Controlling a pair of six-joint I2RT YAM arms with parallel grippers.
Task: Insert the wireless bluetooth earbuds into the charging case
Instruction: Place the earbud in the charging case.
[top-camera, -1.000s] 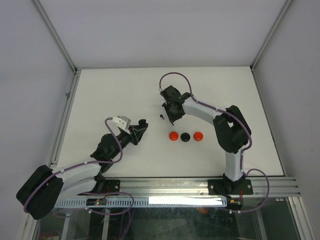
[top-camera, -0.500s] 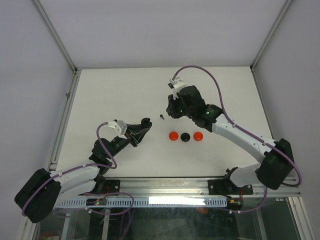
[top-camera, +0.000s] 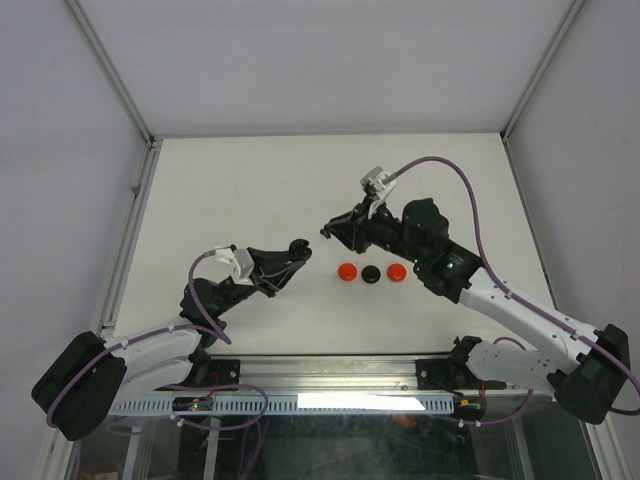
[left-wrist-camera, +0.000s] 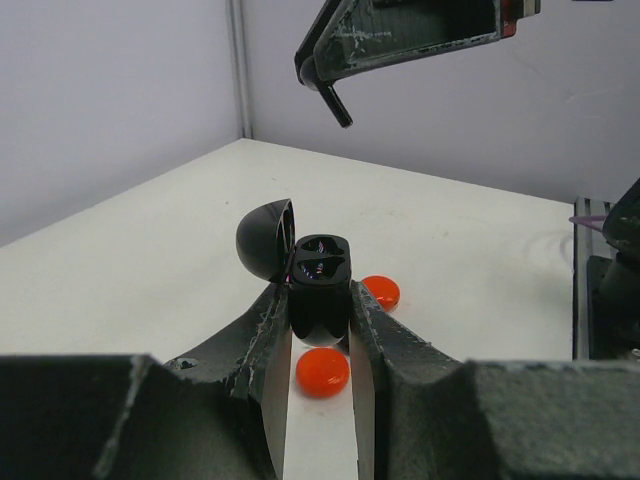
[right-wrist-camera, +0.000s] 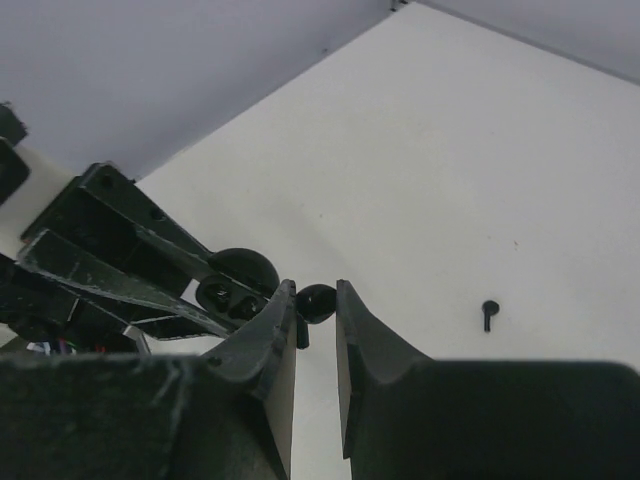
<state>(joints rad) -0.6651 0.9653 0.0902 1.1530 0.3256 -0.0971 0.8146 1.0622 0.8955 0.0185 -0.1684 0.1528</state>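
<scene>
earbud (left-wrist-camera: 338, 106), black, hangs pinched in the right gripper (right-wrist-camera: 315, 293) above the open charging case (left-wrist-camera: 320, 262), which the left gripper (left-wrist-camera: 320, 300) clamps; its stem should line up over a socket before lowering.

L hand (top-camera: 296, 248): clamped, raised | R hand (top-camera: 328, 230): pinched closed, facing L
</scene>
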